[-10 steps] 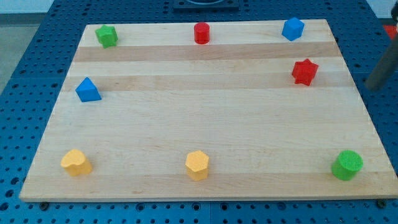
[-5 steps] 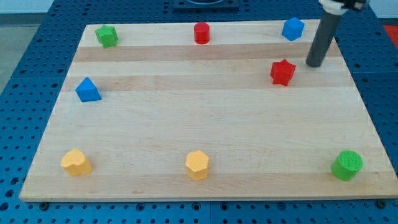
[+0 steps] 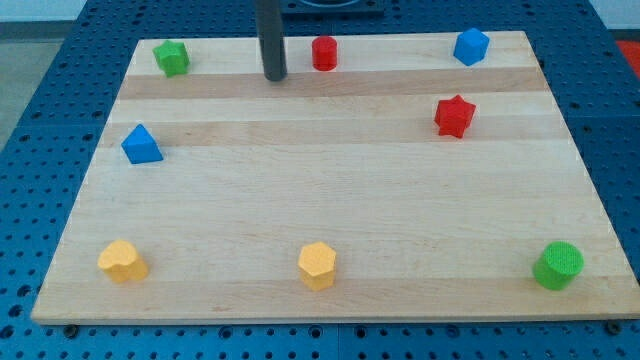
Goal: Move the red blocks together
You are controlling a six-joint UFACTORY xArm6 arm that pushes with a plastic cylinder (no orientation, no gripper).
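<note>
Now the red cylinder (image 3: 324, 53) sits at the top edge, the red star (image 3: 454, 116) well right and lower. My tip (image 3: 274, 76), a bare rod, rests just left of the cylinder; a skewed push might tip it off the board (image 3: 330, 200).

A single camera is looking down at the board (image 3: 330, 190) from above and in front, tilting forward — the far edge at the view's top is appearing narrower than the near edge at the view's bottom. It is sitting near enough that the board is filling almost the whole frame, with the blue pegboard (image 3: 40, 130) showing around all sides. No second view is sharing the scene.
</note>
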